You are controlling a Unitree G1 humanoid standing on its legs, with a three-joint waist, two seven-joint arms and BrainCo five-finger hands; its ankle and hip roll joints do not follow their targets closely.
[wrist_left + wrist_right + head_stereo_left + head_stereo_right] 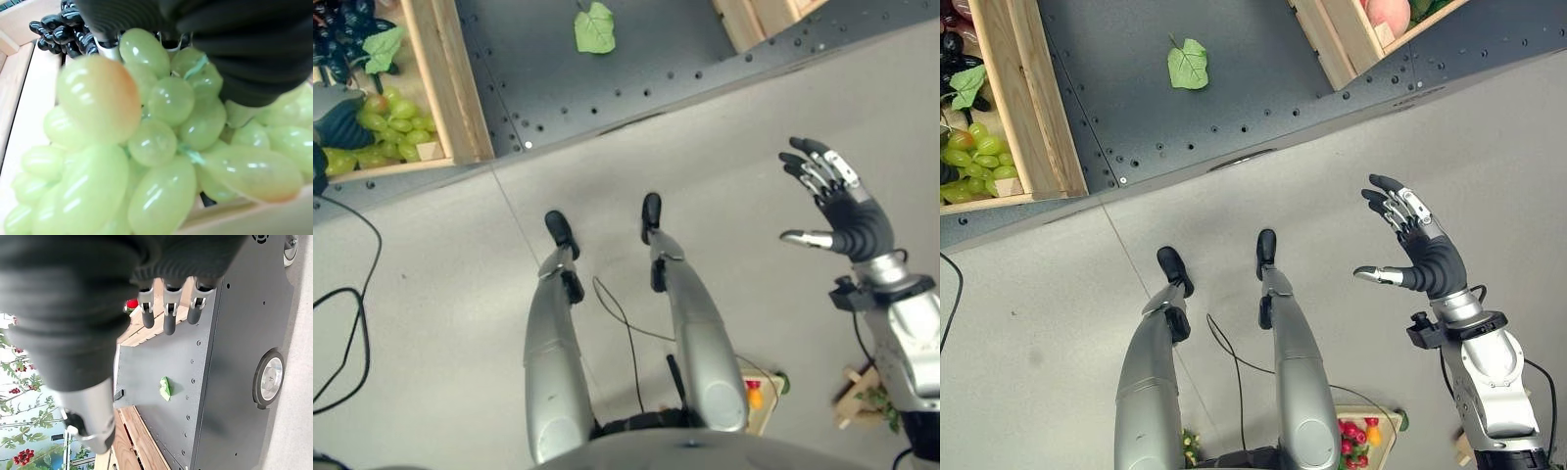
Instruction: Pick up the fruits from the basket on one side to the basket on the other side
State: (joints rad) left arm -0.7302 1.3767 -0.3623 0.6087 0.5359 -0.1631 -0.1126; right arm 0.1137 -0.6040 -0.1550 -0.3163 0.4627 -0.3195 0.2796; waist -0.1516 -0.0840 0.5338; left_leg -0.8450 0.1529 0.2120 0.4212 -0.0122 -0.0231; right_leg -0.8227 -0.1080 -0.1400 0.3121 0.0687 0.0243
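A wooden crate at the far left holds a bunch of green grapes and dark grapes. My left hand rests in that crate on the green grapes, which press close against it in the left wrist view, with the dark grapes beyond. A second wooden crate at the far right holds a peach. My right hand hovers open over the grey floor, short of that crate, holding nothing.
Both crates stand on a dark perforated cart deck with a loose green leaf between them. A cart wheel shows below the deck's edge. A small box of red berries lies on the floor near me.
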